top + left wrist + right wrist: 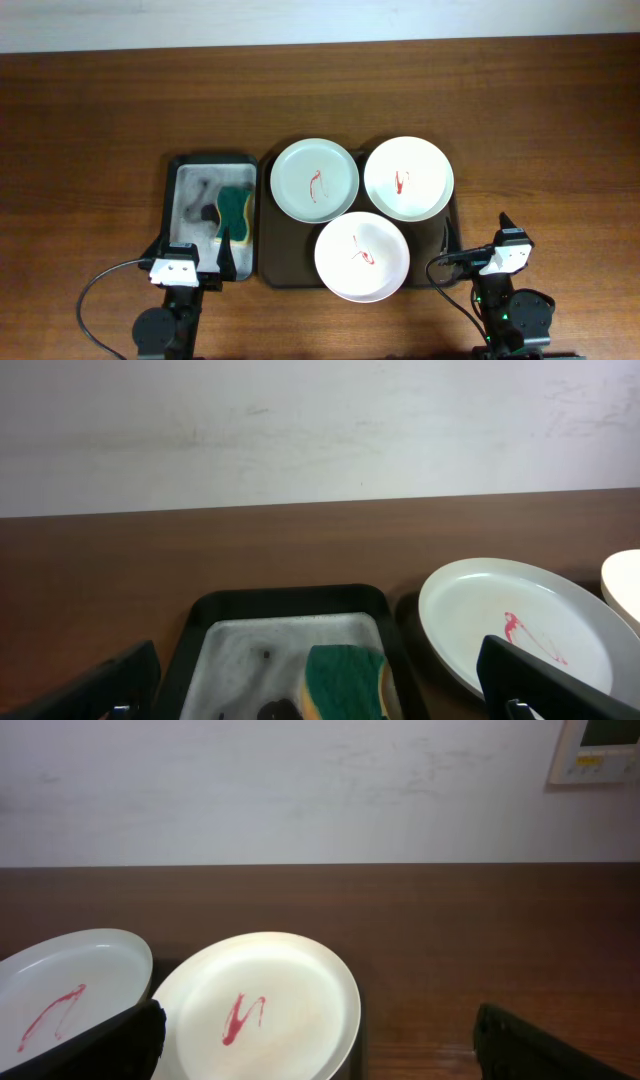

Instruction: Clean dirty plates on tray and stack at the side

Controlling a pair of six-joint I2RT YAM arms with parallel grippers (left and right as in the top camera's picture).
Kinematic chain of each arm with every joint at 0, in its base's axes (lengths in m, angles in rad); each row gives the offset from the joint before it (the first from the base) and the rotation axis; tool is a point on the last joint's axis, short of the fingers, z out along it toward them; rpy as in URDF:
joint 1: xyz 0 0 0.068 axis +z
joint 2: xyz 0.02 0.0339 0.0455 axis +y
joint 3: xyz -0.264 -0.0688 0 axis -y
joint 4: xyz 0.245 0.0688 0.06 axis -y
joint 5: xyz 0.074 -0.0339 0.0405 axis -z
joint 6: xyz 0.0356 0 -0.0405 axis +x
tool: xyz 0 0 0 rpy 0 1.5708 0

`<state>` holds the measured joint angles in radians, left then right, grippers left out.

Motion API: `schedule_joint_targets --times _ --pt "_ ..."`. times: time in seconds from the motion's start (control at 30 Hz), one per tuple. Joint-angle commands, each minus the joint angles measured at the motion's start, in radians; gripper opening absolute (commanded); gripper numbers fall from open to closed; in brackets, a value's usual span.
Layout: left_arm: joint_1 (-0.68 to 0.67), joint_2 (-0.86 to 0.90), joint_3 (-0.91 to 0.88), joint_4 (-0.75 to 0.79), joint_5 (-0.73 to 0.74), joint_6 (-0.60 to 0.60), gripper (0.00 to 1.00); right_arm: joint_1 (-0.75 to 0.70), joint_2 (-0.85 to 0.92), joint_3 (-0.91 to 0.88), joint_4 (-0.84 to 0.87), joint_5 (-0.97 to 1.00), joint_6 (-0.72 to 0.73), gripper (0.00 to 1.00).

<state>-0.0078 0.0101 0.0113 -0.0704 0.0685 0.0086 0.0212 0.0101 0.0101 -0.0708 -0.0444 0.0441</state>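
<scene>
Red squiggles on all 3 plates [315,180] on the brown tray [285,252]; left gripper [193,243] and right gripper [476,231], jaws wide apart.

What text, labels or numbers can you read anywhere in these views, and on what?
None can be read.
Wall panel, right wrist view: yellow label, too small and blurred.
Red marks on the green plate, back white plate and front white plate are smears, not writing.
</scene>
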Motion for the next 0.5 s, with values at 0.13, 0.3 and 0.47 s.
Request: schedule_joint_targets --times 0.13,0.3,0.47 --pt "0.004 -0.003 -0.002 -0.005 0.014 0.023 1.00 0.006 -0.006 -0.005 -0.005 0.008 -0.007 0.99" --pt "0.004 -0.003 -0.002 -0.005 0.014 0.023 0.99 0.006 -0.006 -0.005 -0.005 0.008 -0.007 0.99" --pt "0.004 -0.003 -0.002 -0.003 0.013 0.023 0.99 0.005 -0.006 -0.005 -0.005 0.015 -0.007 0.99"
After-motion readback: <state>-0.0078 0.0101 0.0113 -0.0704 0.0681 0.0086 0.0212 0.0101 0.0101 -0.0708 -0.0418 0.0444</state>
